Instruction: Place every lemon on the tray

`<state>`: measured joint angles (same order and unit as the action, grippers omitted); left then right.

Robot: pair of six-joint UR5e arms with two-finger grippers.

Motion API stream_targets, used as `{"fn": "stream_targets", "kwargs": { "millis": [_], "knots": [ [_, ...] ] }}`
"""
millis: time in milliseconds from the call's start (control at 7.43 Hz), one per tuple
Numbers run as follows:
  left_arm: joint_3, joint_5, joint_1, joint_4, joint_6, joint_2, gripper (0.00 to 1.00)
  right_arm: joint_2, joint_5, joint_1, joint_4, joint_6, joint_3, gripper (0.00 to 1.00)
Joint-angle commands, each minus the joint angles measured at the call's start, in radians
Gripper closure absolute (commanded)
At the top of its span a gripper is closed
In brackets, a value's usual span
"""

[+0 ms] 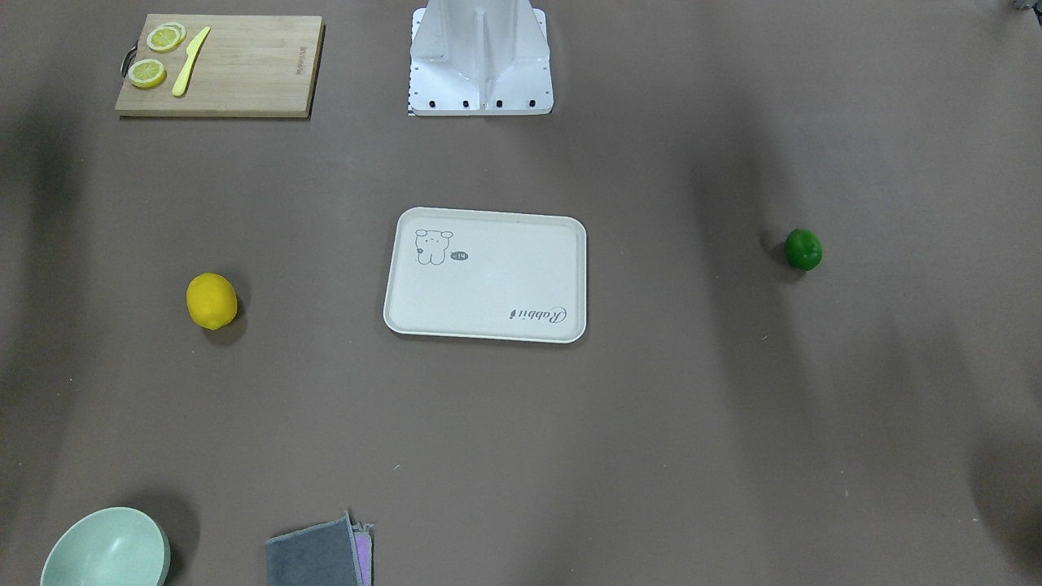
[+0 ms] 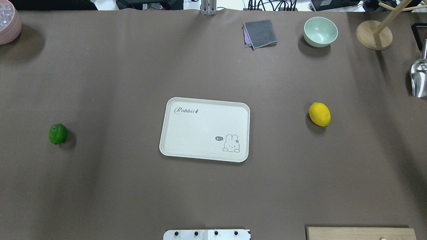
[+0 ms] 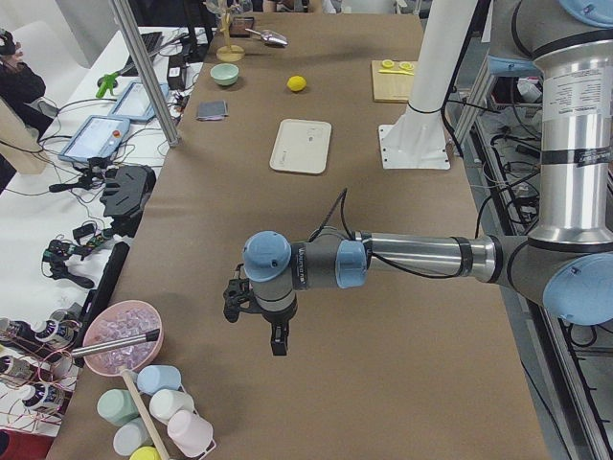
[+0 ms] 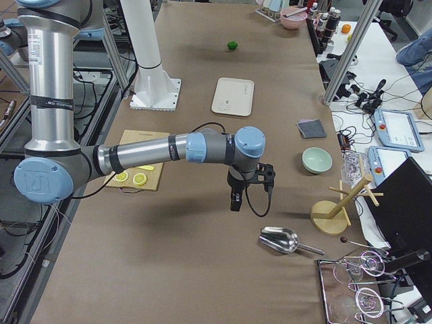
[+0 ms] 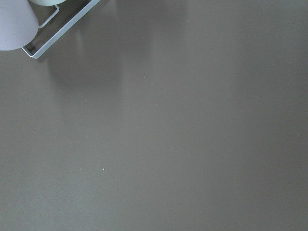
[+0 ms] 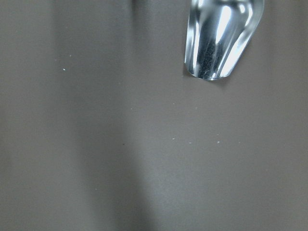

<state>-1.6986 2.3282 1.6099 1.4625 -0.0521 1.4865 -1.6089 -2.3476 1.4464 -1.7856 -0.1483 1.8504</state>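
Note:
The cream tray (image 2: 200, 133) lies in the middle of the table, with nothing on it; it also shows in the front view (image 1: 488, 277). The yellow lemon (image 2: 319, 114) lies on the brown table to the tray's right in the overhead view. The dark green lemon (image 2: 58, 134) lies far to its left. My left gripper (image 3: 278, 340) hangs over the table's left end, far from the green lemon. My right gripper (image 4: 234, 202) hangs over the right end near a metal scoop (image 4: 278, 239). Both show only in the side views, so I cannot tell whether they are open or shut.
A wooden cutting board (image 1: 244, 73) with lemon slices (image 1: 155, 57) and a yellow knife (image 1: 190, 61) lies near the robot base (image 1: 480, 61). A green bowl (image 2: 320, 31), a grey cloth (image 2: 261, 33), a wooden stand (image 2: 373, 35) and a pink bowl (image 2: 8, 23) line the far edge.

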Motion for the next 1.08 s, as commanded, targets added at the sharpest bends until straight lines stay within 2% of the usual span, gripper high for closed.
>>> {"fn": "stream_targets", "kwargs": {
  "millis": [0, 404, 808, 942],
  "knots": [
    [0.004, -0.001, -0.001, -0.001, 0.000, 0.003, 0.02, 0.047, -0.007, -0.087, 0.000, -0.095, 0.029, 0.01],
    [0.002, -0.004, -0.001, -0.001, 0.000, 0.003, 0.02, 0.145, -0.006, -0.216, 0.037, -0.233, 0.007, 0.01],
    [-0.003, 0.002, -0.001, -0.001, -0.005, 0.002, 0.02, 0.317, 0.001, -0.299, 0.057, -0.244, -0.138, 0.00],
    [-0.031, 0.000, 0.001, -0.010, 0.000, -0.009, 0.02, 0.351, 0.001, -0.325, 0.057, -0.243, -0.172, 0.00]
  ]
}}
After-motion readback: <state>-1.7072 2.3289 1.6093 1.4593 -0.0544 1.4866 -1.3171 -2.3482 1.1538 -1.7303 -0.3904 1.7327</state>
